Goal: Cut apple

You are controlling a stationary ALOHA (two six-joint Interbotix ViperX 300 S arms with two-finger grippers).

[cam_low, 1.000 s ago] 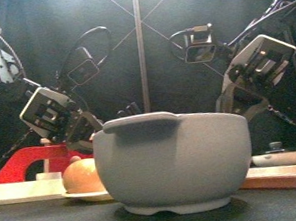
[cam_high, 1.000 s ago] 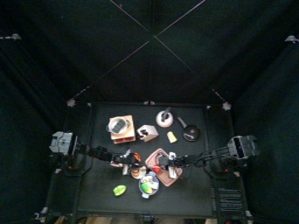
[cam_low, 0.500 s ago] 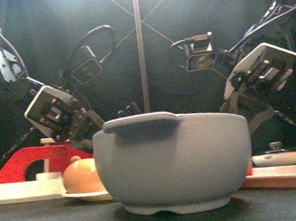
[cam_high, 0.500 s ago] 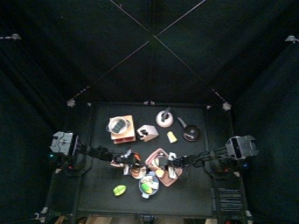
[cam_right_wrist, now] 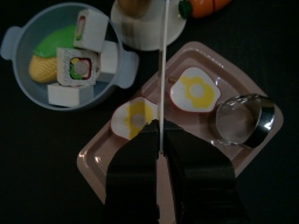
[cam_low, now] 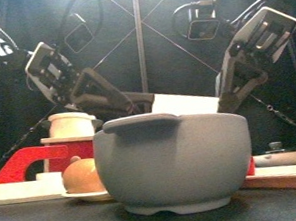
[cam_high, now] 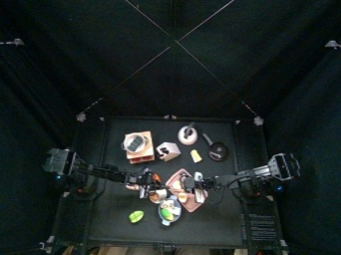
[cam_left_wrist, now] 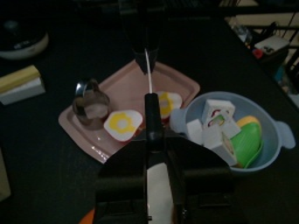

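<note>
no readable writing anywhere. your wrist views show the pink tray [cam_right_wrist: 111, 149] with yellow-centred slices [cam_right_wrist: 194, 89]; the front view's grey bowl [cam_low: 170, 160] hides it. both fingers' state: cannot tell.

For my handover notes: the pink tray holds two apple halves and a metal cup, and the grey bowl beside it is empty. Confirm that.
Not quite: the grey bowl is not empty. It holds several toy food pieces, among them a green one, as the right wrist view shows. The pink tray does hold two apple halves and a metal cup.
</note>
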